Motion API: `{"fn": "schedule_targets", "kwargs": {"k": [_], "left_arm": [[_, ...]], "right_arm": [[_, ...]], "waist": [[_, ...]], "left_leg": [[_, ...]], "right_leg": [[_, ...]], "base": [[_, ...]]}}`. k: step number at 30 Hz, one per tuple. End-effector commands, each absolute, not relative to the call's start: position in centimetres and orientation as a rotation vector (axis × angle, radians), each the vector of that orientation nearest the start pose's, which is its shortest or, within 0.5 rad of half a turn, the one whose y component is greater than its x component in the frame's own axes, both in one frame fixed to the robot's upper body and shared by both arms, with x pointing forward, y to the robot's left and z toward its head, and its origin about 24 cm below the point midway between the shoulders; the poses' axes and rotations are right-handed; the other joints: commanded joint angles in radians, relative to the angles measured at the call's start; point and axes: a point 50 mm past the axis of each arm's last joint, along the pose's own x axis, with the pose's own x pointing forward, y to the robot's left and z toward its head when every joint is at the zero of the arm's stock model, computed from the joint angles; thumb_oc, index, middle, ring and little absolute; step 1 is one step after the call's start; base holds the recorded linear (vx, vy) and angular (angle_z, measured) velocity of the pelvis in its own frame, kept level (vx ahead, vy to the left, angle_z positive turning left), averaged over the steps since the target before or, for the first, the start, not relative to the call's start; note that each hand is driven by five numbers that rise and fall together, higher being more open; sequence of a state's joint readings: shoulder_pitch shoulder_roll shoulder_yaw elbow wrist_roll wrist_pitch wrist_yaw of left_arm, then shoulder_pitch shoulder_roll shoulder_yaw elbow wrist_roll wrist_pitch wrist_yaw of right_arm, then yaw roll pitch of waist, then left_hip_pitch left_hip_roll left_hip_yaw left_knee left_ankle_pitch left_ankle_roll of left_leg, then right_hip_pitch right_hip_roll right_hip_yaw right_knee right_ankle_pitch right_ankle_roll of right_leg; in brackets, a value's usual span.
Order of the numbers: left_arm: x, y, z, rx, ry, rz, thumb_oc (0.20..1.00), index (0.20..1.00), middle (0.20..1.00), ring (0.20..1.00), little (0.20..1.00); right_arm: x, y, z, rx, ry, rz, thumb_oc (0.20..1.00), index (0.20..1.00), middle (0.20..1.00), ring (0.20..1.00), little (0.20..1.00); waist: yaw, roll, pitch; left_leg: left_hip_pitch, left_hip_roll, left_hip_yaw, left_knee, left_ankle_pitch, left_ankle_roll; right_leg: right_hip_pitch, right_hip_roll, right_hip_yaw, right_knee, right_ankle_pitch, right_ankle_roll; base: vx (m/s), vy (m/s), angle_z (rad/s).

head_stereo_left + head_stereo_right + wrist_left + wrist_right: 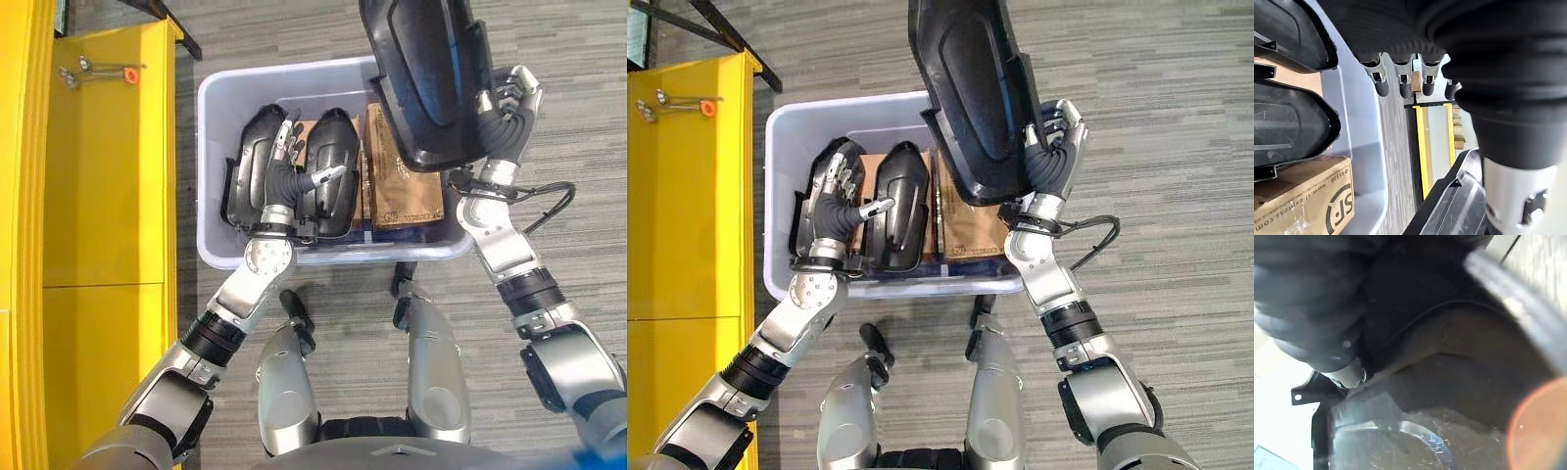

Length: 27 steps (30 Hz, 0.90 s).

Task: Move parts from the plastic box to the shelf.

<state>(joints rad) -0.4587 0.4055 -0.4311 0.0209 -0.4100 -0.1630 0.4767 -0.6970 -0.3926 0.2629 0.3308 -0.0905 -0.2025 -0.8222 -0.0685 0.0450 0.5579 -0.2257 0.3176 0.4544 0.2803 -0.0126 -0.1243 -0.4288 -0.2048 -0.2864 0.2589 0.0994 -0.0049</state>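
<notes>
Black part [970, 93] is lifted above the plastic box [776, 186], clasped by the right hand [1053, 157]. Left hand [833, 208] hovers over the box's remaining parts [901, 211], fingers relaxed.

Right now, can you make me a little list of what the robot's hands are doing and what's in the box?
right hand: curled on a big black part, lifted above the box
left hand: open, over the black parts in the box
plastic box: pale grey, on the floor
also inside: brown cardboard packs
yellow shelf: at the robot's left
</notes>
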Motion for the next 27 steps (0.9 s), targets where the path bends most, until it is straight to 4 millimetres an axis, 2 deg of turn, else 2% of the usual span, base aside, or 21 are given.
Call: {"fn": "schedule_targets", "kwargs": {"k": [1, 2, 3, 4, 6, 7, 9, 10, 13, 18, 22, 24, 27], "left_arm": [[29.2, 11.2, 16.0, -0.18, -0.451, -0.121, 1.0, 1.0, 1.0, 1.0, 1.0], [29.2, 11.2, 15.9, -0.214, -0.429, -0.13, 1.0, 1.0, 1.0, 1.0, 1.0], [29.2, 10.3, 15.1, -0.326, -0.362, -0.208, 1.0, 1.0, 1.0, 1.0, 1.0], [29.2, 10.3, 15.1, -0.327, -0.361, -0.21, 1.0, 1.0, 1.0, 1.0, 1.0], [28.4, 8.0, 14.4, -0.539, -0.27, -0.421, 1.0, 1.0, 1.0, 1.0, 1.0], [27.9, 7.3, 14.4, -0.59, -0.267, -0.489, 1.0, 1.0, 1.0, 1.0, 1.0], [27.4, 6.7, 14.5, -0.629, -0.273, -0.548, 1.0, 1.0, 1.0, 1.0, 1.0], [26.7, 6.2, 14.8, -0.696, -0.285, -0.61, 1.0, 1.0, 1.0, 1.0, 1.0], [26.3, 6.1, 14.8, -0.859, -0.241, -0.633, 1.0, 1.0, 1.0, 1.0, 1.0], [25.9, 5.5, 15.1, -0.911, -0.232, -0.666, 1.0, 1.0, 1.0, 1.0, 1.0], [25.9, 5.8, 15.0, -0.904, -0.241, -0.609, 1.0, 1.0, 1.0, 1.0, 1.0], [25.9, 5.7, 14.3, -0.872, -0.191, -0.59, 1.0, 1.0, 1.0, 1.0, 1.0], [26.0, 6.2, 14.2, -0.887, -0.203, -0.565, 1.0, 1.0, 1.0, 1.0, 1.0]], "right_arm": [[32.8, -14.6, 22.8, -0.158, -0.877, -0.426, 0.2, 0.2, 0.2, 0.2, 0.2], [32.7, -14.4, 22.7, -0.156, -0.874, -0.414, 0.2, 0.2, 0.2, 0.2, 0.2], [32.4, -13.2, 22.3, -0.138, -0.875, -0.361, 0.2, 0.2, 0.2, 0.2, 0.2], [32.4, -13.2, 22.2, -0.139, -0.874, -0.36, 0.2, 0.2, 0.2, 0.2, 0.2], [31.4, -12.0, 22.3, -0.147, -0.922, -0.283, 0.2, 0.2, 0.2, 0.2, 0.2], [31.1, -11.6, 22.5, -0.158, -0.939, -0.259, 0.2, 0.2, 0.2, 0.2, 0.2], [30.8, -11.2, 22.6, -0.171, -0.953, -0.235, 0.2, 0.2, 0.2, 0.2, 0.2], [30.5, -10.6, 22.6, -0.193, -0.97, -0.2, 0.2, 0.2, 0.2, 0.2, 0.2], [30.0, -10.0, 22.3, -0.213, -0.975, -0.159, 0.2, 0.2, 0.2, 0.2, 0.2], [29.7, -9.5, 21.3, -0.208, -0.943, -0.132, 0.2, 0.2, 0.2, 0.2, 0.2], [29.4, -8.6, 20.6, -0.249, -0.944, -0.094, 0.2, 0.2, 0.2, 0.2, 0.2], [29.3, -8.7, 20.2, -0.255, -0.935, -0.094, 0.2, 0.2, 0.2, 0.2, 0.2], [29.4, -9.1, 19.5, -0.267, -0.909, -0.1, 0.2, 0.2, 0.2, 0.2, 0.2]], "waist": [[0.001, -0.008, -0.041], [0.001, -0.009, -0.043], [-0.002, -0.011, -0.049], [-0.003, -0.011, -0.05], [-0.015, -0.014, -0.06], [-0.02, -0.013, -0.062], [-0.024, -0.011, -0.065], [-0.029, -0.007, -0.071], [-0.034, -0.002, -0.083], [-0.041, -0.003, -0.105], [-0.039, 0.001, -0.126], [-0.036, 0.001, -0.139], [-0.033, 0.0, -0.156]], "left_leg": [[-0.035, 0.008, -0.009, 0.099, -0.046, -0.008], [-0.032, 0.008, -0.009, 0.098, -0.045, -0.008], [-0.02, 0.01, -0.005, 0.096, -0.04, -0.007], [-0.019, 0.01, -0.005, 0.096, -0.04, -0.008], [0.0, 0.018, 0.01, 0.092, -0.038, -0.005], [0.007, 0.018, 0.015, 0.087, -0.036, -0.004], [0.015, 0.018, 0.021, 0.083, -0.033, -0.005], [0.028, 0.018, 0.031, 0.074, -0.028, -0.005], [0.053, 0.012, 0.04, 0.058, -0.02, -0.004], [0.08, 0.009, 0.055, 0.048, -0.025, 0.005], [0.107, 0.0, 0.055, 0.032, -0.025, 0.008], [0.12, -0.004, 0.056, 0.024, -0.03, 0.012], [0.138, -0.012, 0.052, 0.015, -0.037, 0.016]], "right_leg": [[0.058, 0.058, 0.026, 0.068, -0.219, 0.066], [0.061, 0.059, 0.026, 0.066, -0.219, 0.065], [0.077, 0.06, 0.027, 0.059, -0.219, 0.064], [0.077, 0.061, 0.027, 0.058, -0.218, 0.064], [0.095, 0.059, 0.025, 0.048, -0.213, 0.064], [0.098, 0.059, 0.027, 0.045, -0.211, 0.064], [0.104, 0.059, 0.029, 0.04, -0.21, 0.064], [0.115, 0.059, 0.031, 0.031, -0.207, 0.063], [0.136, 0.06, 0.037, 0.018, -0.205, 0.065], [0.166, 0.054, 0.038, 0.003, -0.203, 0.063], [0.202, 0.05, 0.038, -0.023, -0.197, 0.062], [0.219, 0.045, 0.037, -0.031, -0.197, 0.063], [0.244, 0.04, 0.034, -0.04, -0.195, 0.066]], "base": [[0.0, 0.035, -0.03], [0.0, 0.062, -0.01], [0.0, 0.037, -0.01], [0.0, 0.049, -0.03], [0.01, 0.064, -0.06], [0.0, 0.067, -0.05], [0.0, 0.075, -0.05], [0.01, 0.124, -0.14], [0.01, 0.094, -0.15], [0.0, 0.03, -0.04], [0.01, 0.047, -0.01], [0.0, 0.0, 0.0], [0.04, 0.016, 0.03]]}}
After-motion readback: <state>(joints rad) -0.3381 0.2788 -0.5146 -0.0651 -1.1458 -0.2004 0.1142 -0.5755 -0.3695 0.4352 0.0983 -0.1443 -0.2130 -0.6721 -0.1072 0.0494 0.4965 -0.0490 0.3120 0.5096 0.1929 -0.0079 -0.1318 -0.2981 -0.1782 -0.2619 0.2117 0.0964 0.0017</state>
